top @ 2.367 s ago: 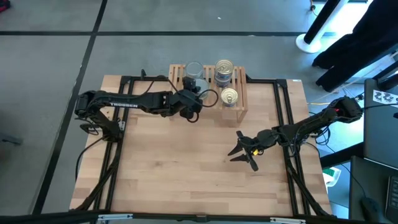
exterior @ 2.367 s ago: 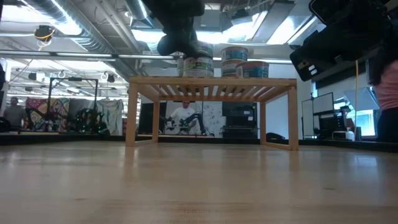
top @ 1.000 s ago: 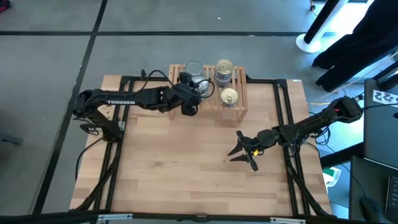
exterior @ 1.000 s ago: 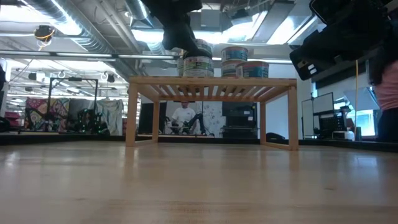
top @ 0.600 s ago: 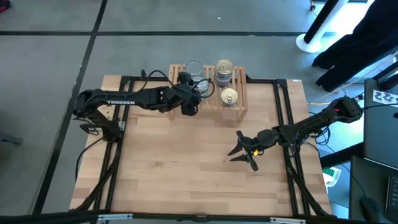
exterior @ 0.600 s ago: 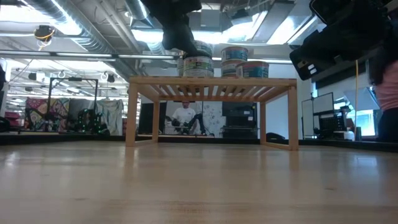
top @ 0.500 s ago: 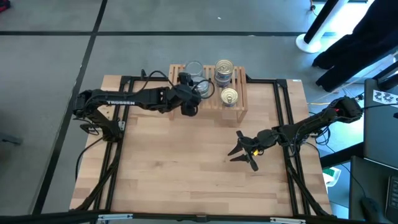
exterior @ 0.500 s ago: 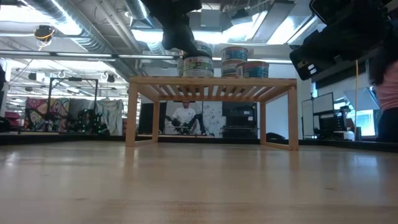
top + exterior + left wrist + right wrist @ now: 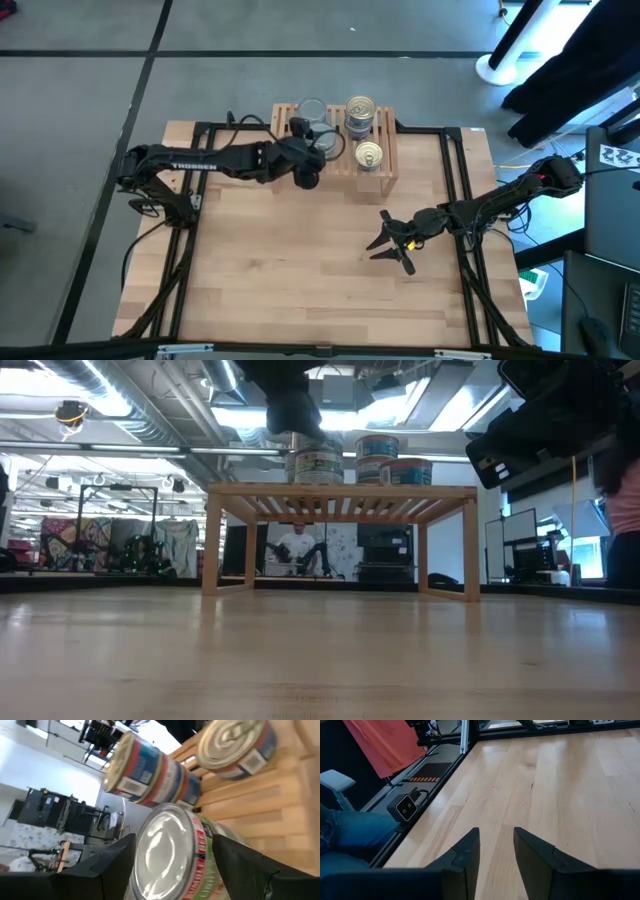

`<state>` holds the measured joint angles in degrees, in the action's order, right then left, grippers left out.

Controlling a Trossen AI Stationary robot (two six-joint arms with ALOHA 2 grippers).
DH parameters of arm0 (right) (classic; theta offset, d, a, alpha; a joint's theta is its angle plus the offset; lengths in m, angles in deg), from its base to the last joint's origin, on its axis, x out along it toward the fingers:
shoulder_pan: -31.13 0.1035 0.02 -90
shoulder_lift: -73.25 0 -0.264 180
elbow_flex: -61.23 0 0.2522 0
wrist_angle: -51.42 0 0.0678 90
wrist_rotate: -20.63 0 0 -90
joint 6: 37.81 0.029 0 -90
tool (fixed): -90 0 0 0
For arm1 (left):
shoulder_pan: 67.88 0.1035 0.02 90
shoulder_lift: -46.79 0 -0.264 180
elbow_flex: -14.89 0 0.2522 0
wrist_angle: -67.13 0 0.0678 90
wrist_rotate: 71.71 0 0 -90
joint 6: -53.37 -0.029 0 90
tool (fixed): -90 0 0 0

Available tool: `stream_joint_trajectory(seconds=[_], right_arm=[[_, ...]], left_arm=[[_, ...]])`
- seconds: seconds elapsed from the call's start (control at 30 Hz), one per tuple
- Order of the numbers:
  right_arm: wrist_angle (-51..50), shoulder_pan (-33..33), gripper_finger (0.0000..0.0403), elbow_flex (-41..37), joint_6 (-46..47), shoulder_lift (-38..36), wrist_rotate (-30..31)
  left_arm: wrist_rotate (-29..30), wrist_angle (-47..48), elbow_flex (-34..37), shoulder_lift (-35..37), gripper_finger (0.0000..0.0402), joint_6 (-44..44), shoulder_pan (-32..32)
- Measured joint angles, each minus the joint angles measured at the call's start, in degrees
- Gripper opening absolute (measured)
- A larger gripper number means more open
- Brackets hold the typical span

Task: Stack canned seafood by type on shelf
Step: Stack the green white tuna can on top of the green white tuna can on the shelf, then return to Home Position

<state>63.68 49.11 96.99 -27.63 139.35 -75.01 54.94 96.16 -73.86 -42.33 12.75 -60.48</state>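
From above, the left pincer sits over the silver-topped stack at the left of the shelf, its jaws spread wide and holding nothing. A taller gold-topped stack and a single gold-topped tin stand beside it. The right pincer waits low over the bare desk, well apart from the shelf, part open and empty.

At desk level, the tins stand level on the shelf top.

The left wrist camera shows the top silver tin between the spread fingers, touching neither that I can tell. The best withdrawal is straight up, so no finger clips the rim and shifts the stack.

The right wrist camera sees mostly desk.

A second ago the left jaws were narrower around this tin; they have since let go.
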Motion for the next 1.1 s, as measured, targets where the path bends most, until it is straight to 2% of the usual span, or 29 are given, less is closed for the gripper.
stream_joint_trajectory(seconds=[0.33,0.5,0.67,0.83,0.93,1.1], right_arm=[[0.25,0.00,0.0120,0.00,0.02,0.00,-0.70],[4.62,0.00,0.0120,0.07,0.02,-0.02,-4.50],[3.67,0.00,0.0120,0.11,0.02,-1.73,-4.48],[-0.26,-0.02,0.0120,0.11,0.00,-8.92,-4.41],[-4.64,0.00,0.0120,0.12,0.00,-16.02,-2.65],[-14.21,0.00,0.0120,0.11,-0.97,-29.77,3.41]], left_arm=[[0.06,-1.17,0.02,0.00,0.0261,0.22,2.05],[0.10,-1.90,0.05,2.14,0.0260,0.26,-0.67],[0.10,-2.23,0.04,7.67,0.0261,1.86,-4.40],[0.01,1.32,0.04,15.97,0.0260,9.09,-8.39],[0.07,8.46,0.04,21.30,0.0260,14.27,-10.13],[-0.09,20.47,0.04,28.67,0.0262,28.49,-12.27]])
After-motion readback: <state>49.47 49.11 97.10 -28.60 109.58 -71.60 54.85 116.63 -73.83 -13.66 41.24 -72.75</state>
